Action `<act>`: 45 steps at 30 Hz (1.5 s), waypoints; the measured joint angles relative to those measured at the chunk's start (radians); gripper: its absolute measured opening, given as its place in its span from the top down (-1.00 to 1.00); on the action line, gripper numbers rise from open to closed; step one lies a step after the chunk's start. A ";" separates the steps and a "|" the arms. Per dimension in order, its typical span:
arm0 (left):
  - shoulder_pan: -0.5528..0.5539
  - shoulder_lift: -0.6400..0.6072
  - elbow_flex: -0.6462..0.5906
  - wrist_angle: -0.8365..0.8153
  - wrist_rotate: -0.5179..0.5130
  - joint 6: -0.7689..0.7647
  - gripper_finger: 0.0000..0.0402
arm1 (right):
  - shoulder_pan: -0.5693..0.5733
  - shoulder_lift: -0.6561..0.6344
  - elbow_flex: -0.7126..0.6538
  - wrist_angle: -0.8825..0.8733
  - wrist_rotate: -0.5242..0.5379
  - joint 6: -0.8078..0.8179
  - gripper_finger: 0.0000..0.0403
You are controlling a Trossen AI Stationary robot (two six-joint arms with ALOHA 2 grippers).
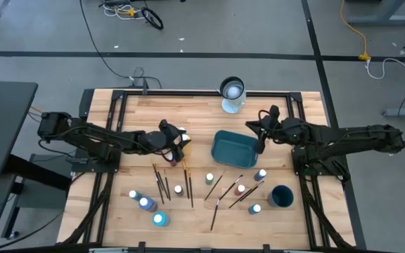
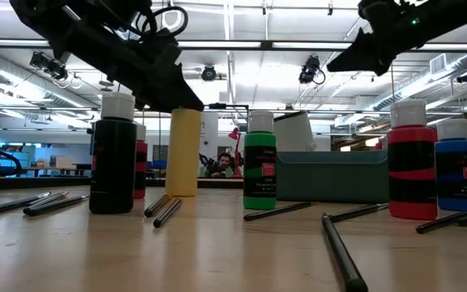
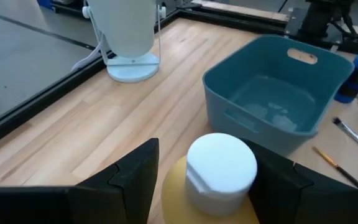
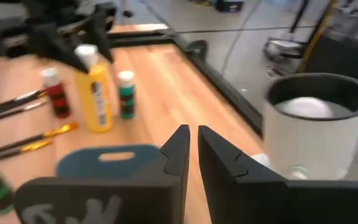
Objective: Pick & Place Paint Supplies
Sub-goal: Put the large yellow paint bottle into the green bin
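Note:
The tall yellow bottle with a white cap stands upright on the table, left of the teal bin. My left gripper is open, one finger on each side of the bottle's top. My right gripper is shut and empty, hovering over the bin's right edge. Several small capped paint bottles and thin dark brushes are spread over the near half of the table. The bin looks empty. My left gripper comes at the yellow bottle from the table's left, its fingers flanking the white cap. Whether they touch it, I cannot tell. The bottle's base is on the table.
A white jar with a dark rim stands on its pale base at the far edge, behind the bin. A dark teal cup sits near the right front. Black, green, red and blue bottles stand in the near row.

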 joint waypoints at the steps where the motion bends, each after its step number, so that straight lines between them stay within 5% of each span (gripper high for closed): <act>1: 0.000 -0.003 -0.001 -0.003 0.000 0.000 -0.11 | 0.000 0.001 0.000 0.005 -0.013 -0.001 0.81; 11: -0.001 -0.012 -0.002 -0.003 -0.020 -0.003 0.39 | 0.000 0.003 0.000 0.006 -0.014 -0.011 0.56; 20: -0.022 -0.052 0.077 0.066 -0.009 0.091 0.39 | 0.000 0.003 0.000 0.010 -0.013 -0.012 0.33; 26: -0.034 -0.026 0.227 0.105 0.149 0.212 0.39 | 0.000 0.003 0.000 0.043 -0.013 -0.040 0.32; 45: 0.058 0.491 0.556 0.162 0.214 0.203 0.38 | 0.000 0.003 0.000 0.035 0.071 -0.151 0.32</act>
